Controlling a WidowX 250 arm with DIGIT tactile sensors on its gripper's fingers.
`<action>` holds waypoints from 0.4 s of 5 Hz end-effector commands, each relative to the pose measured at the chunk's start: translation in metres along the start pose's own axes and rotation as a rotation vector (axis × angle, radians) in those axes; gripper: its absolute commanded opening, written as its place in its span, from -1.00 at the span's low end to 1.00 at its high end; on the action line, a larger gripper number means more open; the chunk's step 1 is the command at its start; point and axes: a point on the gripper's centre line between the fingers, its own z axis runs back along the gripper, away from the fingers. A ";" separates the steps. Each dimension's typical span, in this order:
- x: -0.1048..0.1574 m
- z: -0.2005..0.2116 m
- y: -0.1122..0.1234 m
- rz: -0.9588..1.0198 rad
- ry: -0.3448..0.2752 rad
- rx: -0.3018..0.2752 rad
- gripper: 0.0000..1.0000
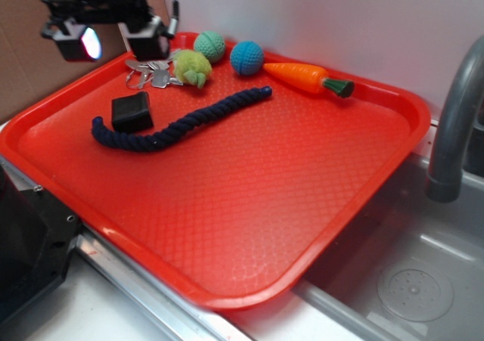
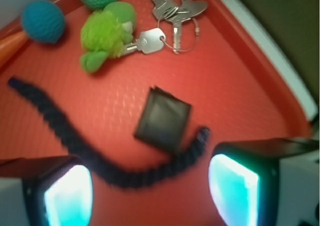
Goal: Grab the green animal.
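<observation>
Overhead, the tool gapes wide near the tray's far rim, green animal unheld.

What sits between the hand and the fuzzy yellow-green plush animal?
Wrist view: below the fuzzy yellow-green plush animal, a black square block and dark blue rope lie before the open hand.

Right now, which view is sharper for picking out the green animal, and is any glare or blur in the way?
Exterior view: sharp, green animal clear, mild sheen on the tray. Wrist view: soft blur, worst on the rope; glowing tool pads glare.
</observation>
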 end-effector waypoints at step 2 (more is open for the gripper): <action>0.067 -0.036 -0.033 0.100 -0.159 -0.071 1.00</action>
